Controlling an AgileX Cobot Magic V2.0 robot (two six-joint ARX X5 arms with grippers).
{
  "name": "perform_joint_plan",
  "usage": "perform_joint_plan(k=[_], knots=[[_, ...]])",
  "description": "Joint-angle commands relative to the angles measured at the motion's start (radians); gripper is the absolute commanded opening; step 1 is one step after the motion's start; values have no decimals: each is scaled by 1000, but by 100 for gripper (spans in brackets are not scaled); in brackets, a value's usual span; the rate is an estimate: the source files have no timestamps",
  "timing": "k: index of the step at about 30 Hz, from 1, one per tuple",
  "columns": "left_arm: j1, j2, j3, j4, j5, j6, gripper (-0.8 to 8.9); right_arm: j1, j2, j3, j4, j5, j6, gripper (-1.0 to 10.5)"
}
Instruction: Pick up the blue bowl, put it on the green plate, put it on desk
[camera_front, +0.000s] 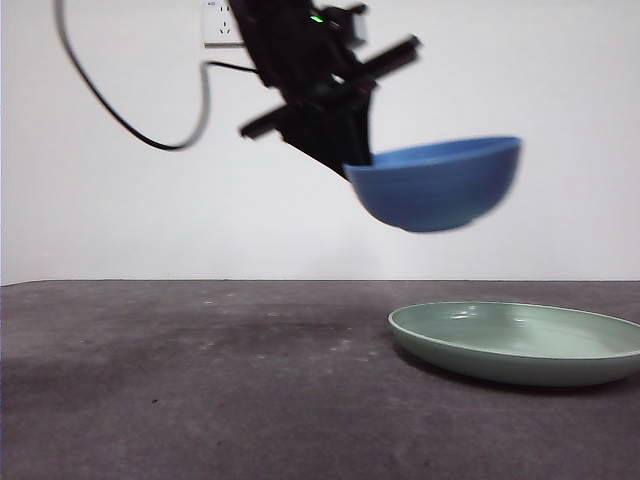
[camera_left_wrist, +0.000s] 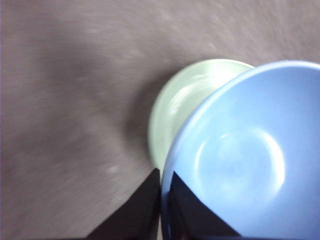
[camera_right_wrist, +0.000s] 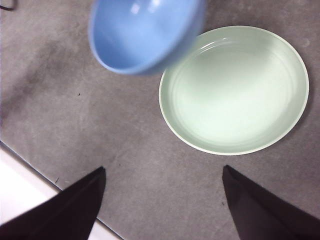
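My left gripper (camera_front: 352, 165) is shut on the rim of the blue bowl (camera_front: 440, 185) and holds it tilted in the air, above and a little left of the green plate (camera_front: 515, 340), which lies on the desk (camera_front: 180, 380). In the left wrist view the jaws pinch the bowl's (camera_left_wrist: 245, 165) rim, one inside and one outside, with the plate (camera_left_wrist: 175, 110) below. My right gripper (camera_right_wrist: 162, 200) is open and empty, high above the desk near the plate (camera_right_wrist: 235, 90); the bowl (camera_right_wrist: 142, 32) shows there too.
A black cable (camera_front: 130, 120) hangs from the arm in front of the white wall, with a wall socket (camera_front: 220, 25) behind. A pale edge of the desk (camera_right_wrist: 20, 190) shows in the right wrist view.
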Motion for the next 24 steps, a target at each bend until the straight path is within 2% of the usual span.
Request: perform_joint_plan(k=[1,10,24], knots=[[-28,92,85,0,2,-10,10,3,5,18,7,-1,11,375],[-69,338,251,-8,1,-10,10,3,5,18,8,0,10,375],[-72,365,252,-13,0,-2,10,3,5,18,8,5,11,375]])
